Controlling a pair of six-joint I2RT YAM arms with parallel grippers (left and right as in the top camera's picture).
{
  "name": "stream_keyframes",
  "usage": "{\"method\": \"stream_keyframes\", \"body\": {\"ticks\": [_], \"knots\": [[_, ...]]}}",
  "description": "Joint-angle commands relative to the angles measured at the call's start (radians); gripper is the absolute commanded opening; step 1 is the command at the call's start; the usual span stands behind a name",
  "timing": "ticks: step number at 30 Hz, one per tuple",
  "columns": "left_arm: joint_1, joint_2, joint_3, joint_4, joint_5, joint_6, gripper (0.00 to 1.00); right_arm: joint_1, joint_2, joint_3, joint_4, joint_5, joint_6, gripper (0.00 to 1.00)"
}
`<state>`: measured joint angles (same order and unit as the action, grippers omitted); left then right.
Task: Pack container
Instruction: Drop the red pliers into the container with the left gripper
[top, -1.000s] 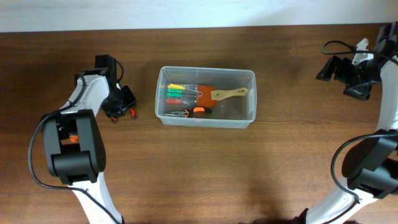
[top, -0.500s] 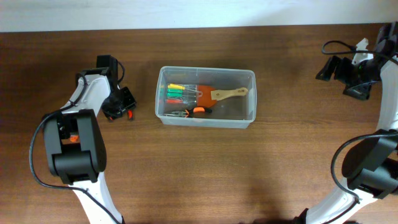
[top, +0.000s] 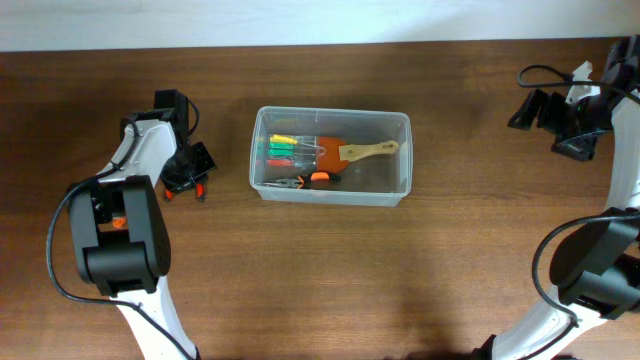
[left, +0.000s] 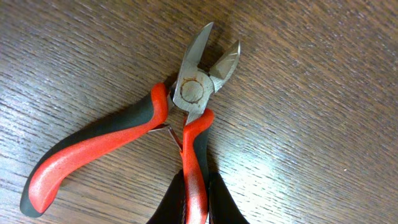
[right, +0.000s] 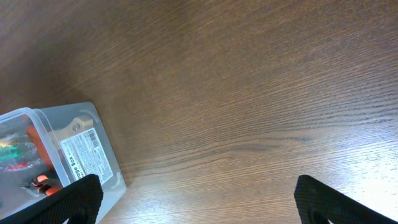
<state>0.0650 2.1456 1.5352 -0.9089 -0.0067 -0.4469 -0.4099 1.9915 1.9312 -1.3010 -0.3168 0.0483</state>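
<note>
The left gripper (left: 194, 194) pinches one handle of the cutters (left: 189, 93). A firm, level lift should clear the container (top: 330, 197) wall. The right gripper (right: 196, 194) is spread.

- The dark wood table (left: 323, 93) is lying directly under your left gripper's (left: 196, 208) jaws and is stretching out between your right gripper's (right: 199, 202) jaws.
- A pale wall strip (top: 300, 20) is running along its far edge, well beyond both jaws.

Evenly, softly lit from above; overhead view sharp. Pale glare on the worktop (right: 348, 155) at lower right of the right wrist view (upper left dimmer). Soft sheen beside the pliers (left: 186, 124); dark fingers (left: 221, 208) slightly blurred.
</note>
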Motion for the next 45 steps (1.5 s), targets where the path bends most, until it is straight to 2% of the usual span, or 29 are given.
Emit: {"method": "stream_keyframes", "body": {"ticks": [1,5,8,13,16,20,23,24,27,30,35,37,45], "knots": [[0.003,0.047,0.011,0.002,0.015,0.080,0.02,0.004,-0.002,-0.003,-0.003,-0.014,-0.002,0.98],[0.000,0.047,0.126,-0.073,0.030,0.155,0.02,0.004,-0.002,-0.003,-0.010,-0.014,-0.002,0.98],[-0.014,0.047,0.257,-0.131,0.029,0.278,0.02,0.004,-0.002,-0.003,-0.012,-0.014,-0.002,0.98],[-0.082,0.047,0.626,-0.292,0.029,0.460,0.02,0.004,-0.002,-0.003,-0.016,-0.014,-0.002,0.98],[-0.149,0.047,0.809,-0.359,0.029,0.619,0.02,0.004,-0.002,-0.003,-0.020,-0.014,-0.002,0.99],[-0.256,0.046,0.938,-0.367,0.029,0.790,0.02,0.004,-0.002,-0.003,-0.020,-0.013,-0.002,0.98],[-0.337,0.046,0.940,-0.364,0.029,0.955,0.02,0.004,-0.002,-0.003,-0.020,-0.013,-0.002,0.98],[-0.389,0.048,0.918,-0.367,0.030,1.085,0.02,0.004,-0.002,-0.003,-0.020,-0.013,-0.002,0.98],[-0.461,0.048,0.866,-0.368,0.030,1.267,0.02,0.004,-0.002,-0.003,-0.019,-0.013,-0.002,0.98],[-0.520,0.048,0.792,-0.368,0.034,1.404,0.02,0.004,-0.002,-0.003,-0.019,-0.013,-0.002,0.98],[-0.591,0.048,0.638,-0.359,0.153,1.595,0.02,0.004,-0.002,-0.003,-0.019,-0.013,-0.002,0.98],[-0.620,0.048,0.570,-0.321,0.165,1.627,0.02,0.004,-0.002,-0.003,-0.019,-0.013,-0.002,0.98],[-0.698,0.049,0.386,-0.109,0.165,1.626,0.02,0.004,-0.002,-0.003,-0.019,-0.013,-0.002,0.98]]}}
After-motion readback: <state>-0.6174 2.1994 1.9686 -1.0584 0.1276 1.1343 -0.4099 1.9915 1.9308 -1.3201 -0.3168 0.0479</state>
